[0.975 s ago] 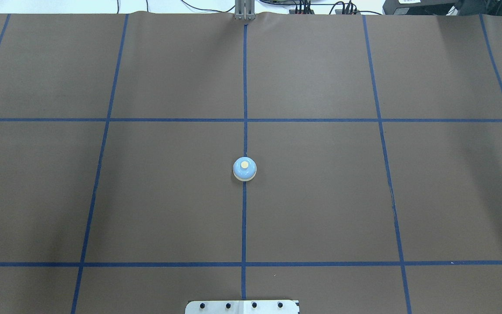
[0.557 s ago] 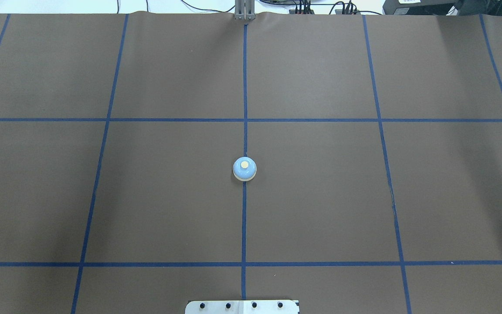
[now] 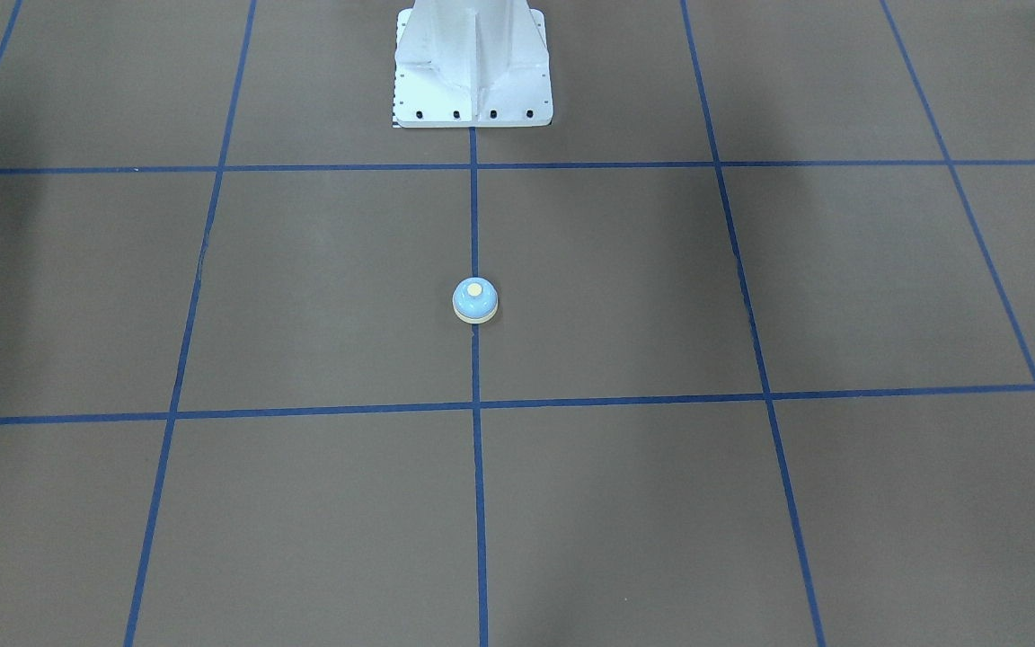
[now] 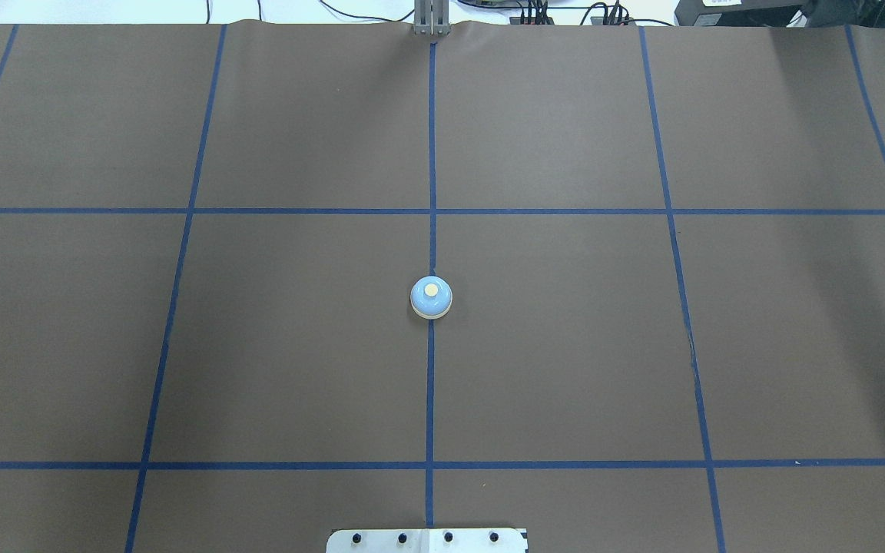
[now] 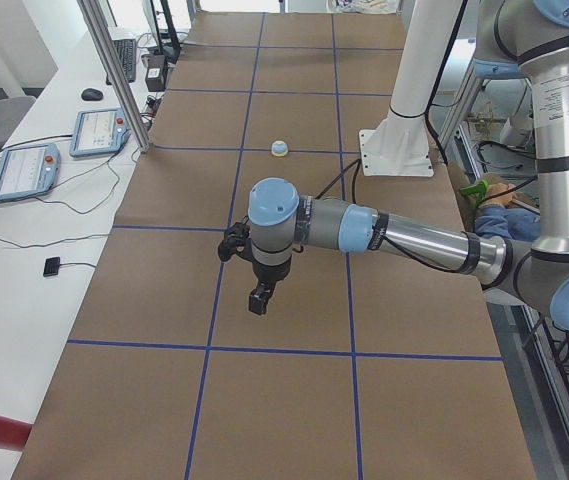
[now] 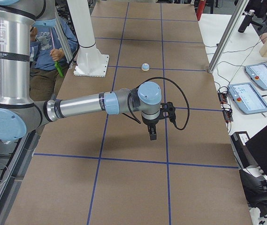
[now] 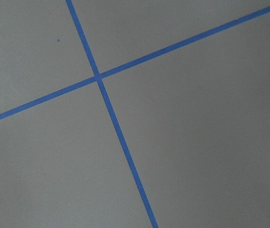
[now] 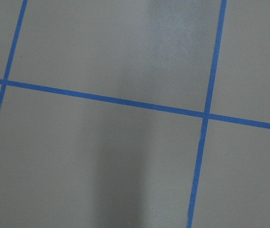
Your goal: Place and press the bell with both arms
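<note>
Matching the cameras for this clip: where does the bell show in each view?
Front-facing: bell at centre, on the middle tape line, below the pedestal.
Overhead: bell at centre, on that tape line, above the pedestal.
Exterior left: bell small, upper middle, left of the pedestal.
Exterior right: bell small, upper middle, right of the pedestal.
Left wrist: not in it.
Right wrist: not in it.
Shared landmark: the white pedestal, in all four exterior views.

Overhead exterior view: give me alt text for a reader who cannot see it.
A small light-blue call bell with a cream button stands upright on the centre line of blue tape, near the middle of a brown paper-covered table marked with a blue grid. A white base plate with bolts shows at the bottom edge.
</note>
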`<state>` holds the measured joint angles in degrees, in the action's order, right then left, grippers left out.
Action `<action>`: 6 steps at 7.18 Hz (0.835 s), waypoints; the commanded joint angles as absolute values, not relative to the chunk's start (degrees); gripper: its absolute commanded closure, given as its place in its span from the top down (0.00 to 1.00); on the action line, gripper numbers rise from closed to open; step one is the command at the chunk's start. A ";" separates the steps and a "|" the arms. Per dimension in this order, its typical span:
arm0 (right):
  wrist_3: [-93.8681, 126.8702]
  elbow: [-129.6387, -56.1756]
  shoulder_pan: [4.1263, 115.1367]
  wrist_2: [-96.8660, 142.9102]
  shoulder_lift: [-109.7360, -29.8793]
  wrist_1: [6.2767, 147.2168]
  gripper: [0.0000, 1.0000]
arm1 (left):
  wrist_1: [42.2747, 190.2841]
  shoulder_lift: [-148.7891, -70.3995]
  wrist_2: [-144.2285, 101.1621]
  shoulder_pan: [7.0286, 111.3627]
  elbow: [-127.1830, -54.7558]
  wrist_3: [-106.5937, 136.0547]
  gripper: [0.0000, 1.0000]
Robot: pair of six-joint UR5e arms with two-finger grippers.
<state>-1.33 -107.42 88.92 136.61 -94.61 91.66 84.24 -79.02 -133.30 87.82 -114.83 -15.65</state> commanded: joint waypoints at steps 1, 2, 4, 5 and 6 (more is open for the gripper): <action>-0.80 -106.53 84.15 133.51 -94.22 91.84 1.00 | 84.20 -76.92 -131.58 87.89 -115.40 -15.91 1.00; -1.49 -105.48 83.76 134.46 -94.13 91.76 1.00 | 84.20 -77.51 -130.01 87.46 -115.49 -15.73 1.00; -1.49 -105.64 83.93 139.02 -94.74 91.67 1.00 | 84.38 -77.43 -130.25 87.36 -114.17 -15.47 1.00; -1.49 -105.12 83.85 139.74 -94.92 91.67 1.00 | 84.46 -77.43 -130.51 87.36 -113.82 -15.47 1.00; -1.49 -105.29 83.85 140.01 -94.92 91.58 1.00 | 84.46 -77.61 -130.60 87.36 -113.73 -15.64 1.00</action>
